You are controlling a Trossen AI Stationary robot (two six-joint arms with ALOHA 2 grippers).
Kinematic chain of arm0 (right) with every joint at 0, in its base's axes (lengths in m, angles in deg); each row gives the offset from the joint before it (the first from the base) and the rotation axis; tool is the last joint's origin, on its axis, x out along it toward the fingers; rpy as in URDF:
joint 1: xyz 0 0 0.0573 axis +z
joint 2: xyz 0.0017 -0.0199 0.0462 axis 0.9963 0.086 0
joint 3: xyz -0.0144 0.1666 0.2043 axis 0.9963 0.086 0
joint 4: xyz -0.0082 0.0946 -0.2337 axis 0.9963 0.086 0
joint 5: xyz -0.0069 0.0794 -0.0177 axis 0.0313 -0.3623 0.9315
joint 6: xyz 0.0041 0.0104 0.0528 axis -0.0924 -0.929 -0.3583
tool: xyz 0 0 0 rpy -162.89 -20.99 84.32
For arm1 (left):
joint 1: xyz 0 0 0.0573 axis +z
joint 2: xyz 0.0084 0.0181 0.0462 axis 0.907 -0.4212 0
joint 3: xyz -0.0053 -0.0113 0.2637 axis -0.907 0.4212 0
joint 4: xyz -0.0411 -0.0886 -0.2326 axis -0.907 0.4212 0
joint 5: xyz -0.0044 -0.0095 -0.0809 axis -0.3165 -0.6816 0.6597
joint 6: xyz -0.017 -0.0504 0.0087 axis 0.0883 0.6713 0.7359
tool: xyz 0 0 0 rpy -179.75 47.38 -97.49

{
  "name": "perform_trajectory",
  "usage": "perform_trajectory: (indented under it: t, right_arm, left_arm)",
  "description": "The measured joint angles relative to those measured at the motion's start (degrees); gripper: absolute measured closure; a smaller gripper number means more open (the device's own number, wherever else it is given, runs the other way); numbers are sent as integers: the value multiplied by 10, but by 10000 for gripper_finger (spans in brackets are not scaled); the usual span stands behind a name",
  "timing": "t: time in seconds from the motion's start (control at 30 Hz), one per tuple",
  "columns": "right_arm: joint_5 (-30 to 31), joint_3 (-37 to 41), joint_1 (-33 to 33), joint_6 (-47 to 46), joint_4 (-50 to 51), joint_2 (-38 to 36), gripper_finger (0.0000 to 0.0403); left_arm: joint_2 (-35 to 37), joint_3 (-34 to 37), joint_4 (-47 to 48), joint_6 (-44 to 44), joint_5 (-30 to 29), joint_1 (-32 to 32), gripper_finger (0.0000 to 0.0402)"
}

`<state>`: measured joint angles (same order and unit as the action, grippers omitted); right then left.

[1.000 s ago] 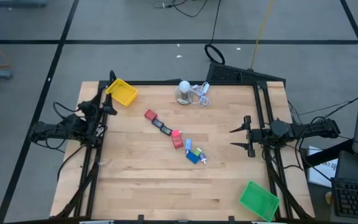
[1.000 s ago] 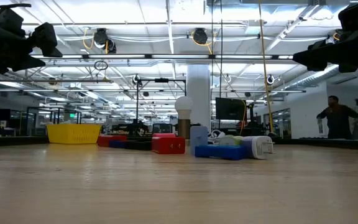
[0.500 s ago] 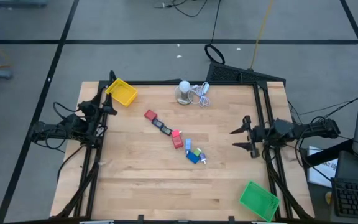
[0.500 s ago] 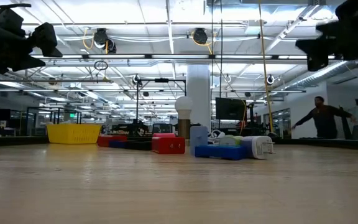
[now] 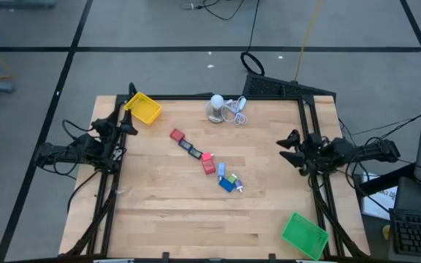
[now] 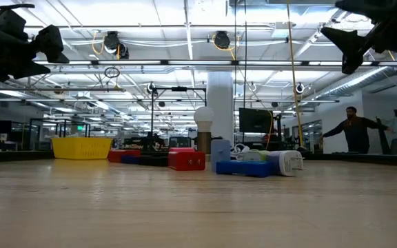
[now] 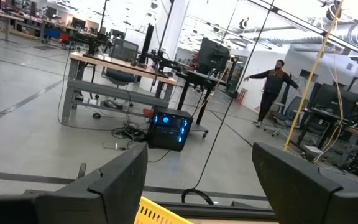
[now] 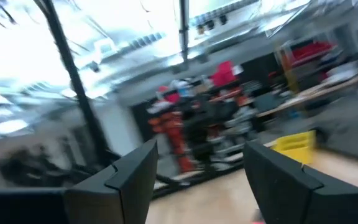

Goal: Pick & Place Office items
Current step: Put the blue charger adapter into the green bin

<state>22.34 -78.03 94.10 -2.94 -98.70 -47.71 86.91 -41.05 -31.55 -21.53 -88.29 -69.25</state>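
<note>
tabletop point(image 5: 167, 204): office items point(image 5: 209, 165) strung across its middle
left jaws point(image 5: 126, 126): spread, left edge
right jaws point(image 5: 289, 148): spread, right edge

On the wooden table point(image 5: 159, 212) there are two red blocks point(image 5: 176, 135), one small pink bit point(image 5: 207, 156), two blue blocks point(image 5: 229, 185), two dark flat rectangles point(image 5: 191, 149), one yellow tray point(image 5: 144, 109) and one green tray point(image 5: 304, 235).

The table point(image 5: 167, 212) is pale, smooth wood with visible plank grain. The yellow tray point(image 5: 144, 109) and green tray point(image 5: 303, 235) look like plastic, as do the glossy red blocks point(image 6: 186, 160).
</note>
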Motion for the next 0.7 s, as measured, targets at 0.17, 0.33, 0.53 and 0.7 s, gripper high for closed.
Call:
perform_trajectory:
  t: [0.17, 0.33, 0.53, 0.7]
  right_arm:
    - [14, 1, 0, 32, -36, 51, 176]
    - [28, -4, 0, 22, -207, 195, 161]
    - [28, -90, 1, 20, -253, 427, 105]
    - [2, -219, 5, 11, -124, 590, 73]
  left_arm:
    - [0, 0, 0, 0, 0, 0, 108]
    - [0, 0, 0, 0, 0, 0, 108]
    - [0, 0, 0, 0, 0, 0, 108]
    - [0, 0, 0, 0, 0, 0, 108]
